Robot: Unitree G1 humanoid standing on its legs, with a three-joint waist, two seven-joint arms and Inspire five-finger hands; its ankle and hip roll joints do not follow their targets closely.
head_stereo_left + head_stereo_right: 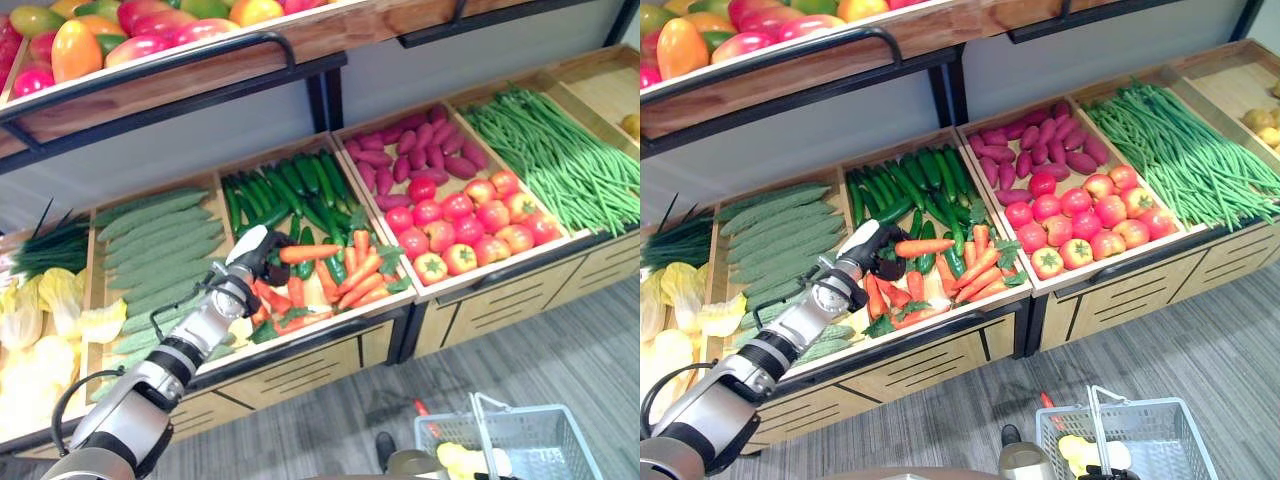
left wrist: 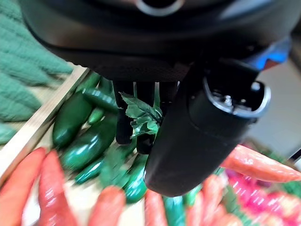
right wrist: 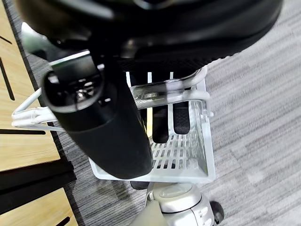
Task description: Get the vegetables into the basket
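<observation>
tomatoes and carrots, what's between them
A wooden divider between the two crates separates the carrots from the tomatoes, seen in both eye views.

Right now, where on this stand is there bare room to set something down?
The far right wooden bin, beyond the green beans, shows the most bare boards. The carrot and cucumber bin, where the left hand grips a carrot, is packed; the tomato bin has only a small bare strip.

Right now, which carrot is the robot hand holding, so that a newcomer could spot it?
Find the middle crate holding cucumbers and carrots. At its left side the left robot hand grips one carrot. Unlike the heaped carrots, it is lifted above them, lying level.
</observation>
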